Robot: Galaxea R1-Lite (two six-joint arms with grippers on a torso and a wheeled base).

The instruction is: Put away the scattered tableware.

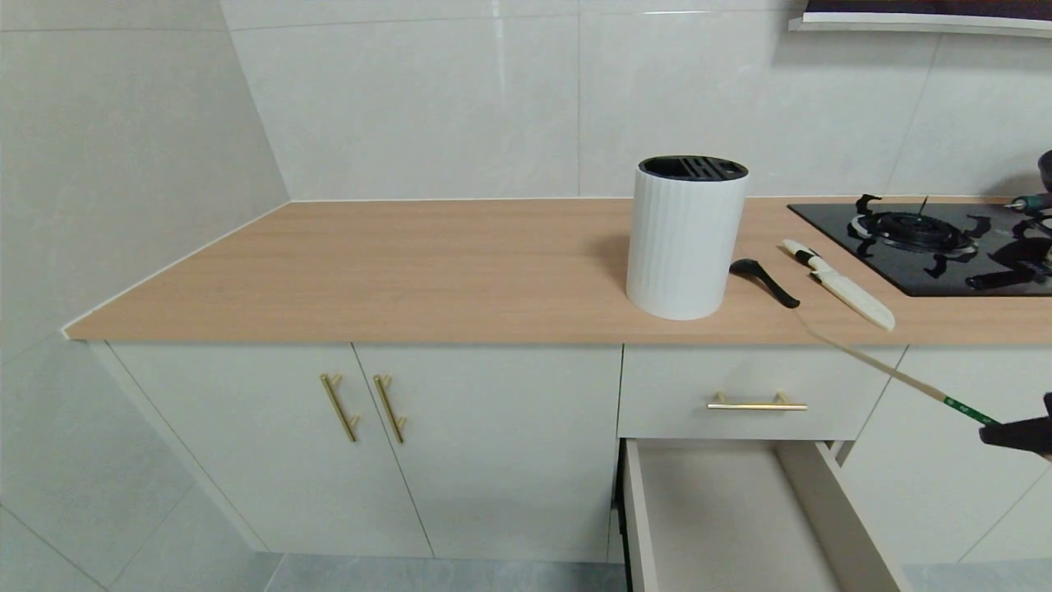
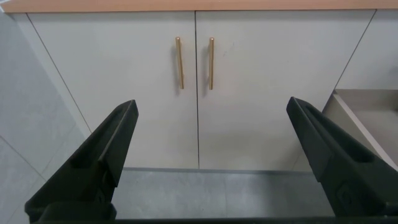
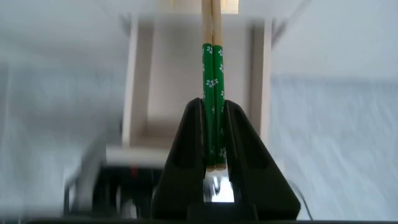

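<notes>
"While the right gripper (image 1: 998,432) clamps the chopsticks (image 1: 888,374) by their green ends, which way do they run?"
"Straight out from its jaws, tips slanting up towards the counter (image 1: 411,271). The open drawer (image 1: 641,518) lies below them, to the jaws' left."
"And the left gripper (image 2: 211,109)?"
"Jaws wide apart, empty, facing the cupboard doors (image 2: 249,81), farther off."

Wood-grain counter (image 1: 411,271), set into a tiled corner, running along the back wall. A white ribbed cylindrical holder (image 1: 684,242) with a black slotted top stands upright on the right half. A black spoon (image 1: 764,279) lies flat, its bowl just beside the holder's base. A pale knife (image 1: 838,284) lies diagonally between spoon and hob, apart from both, blade toward the front edge. A black glass gas hob (image 1: 929,242) is set into the far right end.
</notes>
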